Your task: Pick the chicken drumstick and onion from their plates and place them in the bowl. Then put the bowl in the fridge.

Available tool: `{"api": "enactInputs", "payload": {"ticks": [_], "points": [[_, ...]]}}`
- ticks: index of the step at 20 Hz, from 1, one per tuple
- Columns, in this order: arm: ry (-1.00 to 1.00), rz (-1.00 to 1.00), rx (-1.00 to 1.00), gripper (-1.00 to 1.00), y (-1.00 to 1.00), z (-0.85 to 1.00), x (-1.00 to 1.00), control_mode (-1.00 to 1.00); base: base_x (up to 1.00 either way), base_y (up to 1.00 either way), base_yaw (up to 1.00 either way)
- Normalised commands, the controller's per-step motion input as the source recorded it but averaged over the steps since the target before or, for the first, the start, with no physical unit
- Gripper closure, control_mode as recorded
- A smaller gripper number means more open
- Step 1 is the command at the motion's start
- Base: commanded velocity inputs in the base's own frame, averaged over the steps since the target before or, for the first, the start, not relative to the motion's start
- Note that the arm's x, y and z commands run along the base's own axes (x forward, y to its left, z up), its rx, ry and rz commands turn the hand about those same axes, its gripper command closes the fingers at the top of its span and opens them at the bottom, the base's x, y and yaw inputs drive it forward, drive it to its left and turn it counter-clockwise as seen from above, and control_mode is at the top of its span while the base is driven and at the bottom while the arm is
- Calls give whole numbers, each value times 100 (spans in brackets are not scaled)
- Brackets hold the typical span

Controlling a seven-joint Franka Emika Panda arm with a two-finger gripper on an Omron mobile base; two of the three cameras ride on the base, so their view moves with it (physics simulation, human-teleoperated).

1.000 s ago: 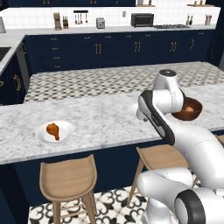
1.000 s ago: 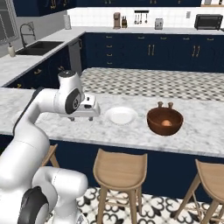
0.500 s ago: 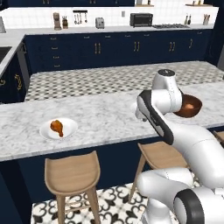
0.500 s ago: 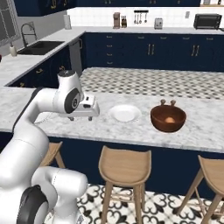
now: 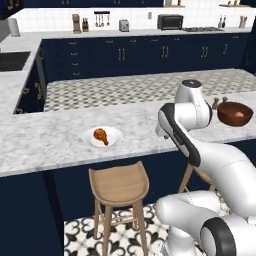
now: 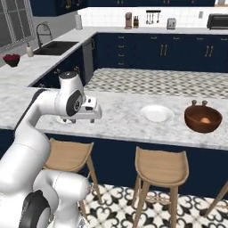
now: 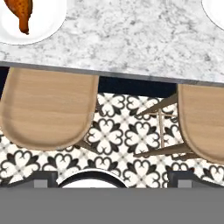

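Gripper point(image 7: 112, 181): jaws wide apart, nothing btwn them; tips seen as dark stubs at 6 o'clock of hand view, aimed down past counter edge at the floor.
Hand point(image 6: 87, 111): over floor, short of marble counter's front edge, at 9 o'clock of right base view.
Chicken drumstick point(image 5: 101, 135): lying on a white plate point(image 5: 114, 134), on counter at 9 o'clock from the arm in left base view; in hand view it's at 11 o'clock, narrow bone end pointing twd 6.
Second plate point(image 6: 156, 113): bare white, on counter btwn hand and bowl; sliver of it at 1 o'clock in hand view.
Bowl point(image 6: 203, 118): reddish-brown, upright on counter, 3 o'clock of right base view, just beside second plate, not touching.
Onion point(image 6: 205, 120): tan-orange ball inside bowl, on its bottom.
Stools point(image 7: 46, 109): two wooden seats under counter overhang, at 9 and 3 o'clock in hand view; patterned floor tile point(image 7: 131, 135) btwn them.
Fridge: can't tell where.
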Motion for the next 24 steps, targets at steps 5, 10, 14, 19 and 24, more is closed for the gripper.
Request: {"api": "enactInputs", "payload": {"ticks": [5, 10, 14, 19, 24], "points": [[0, 0, 0, -100, 0, 0, 0, 100, 6, 100, 3], [0, 0, 0, -100, 0, 0, 0, 100, 32, 51, 3], [0, 0, 0, -100, 0, 0, 0, 100, 55, 3, 0], [0, 0, 0, -100, 0, 0, 0, 100, 67, 0, 2], [0, 0, 0, -100, 0, 0, 0, 100, 53, 0, 2]]}}
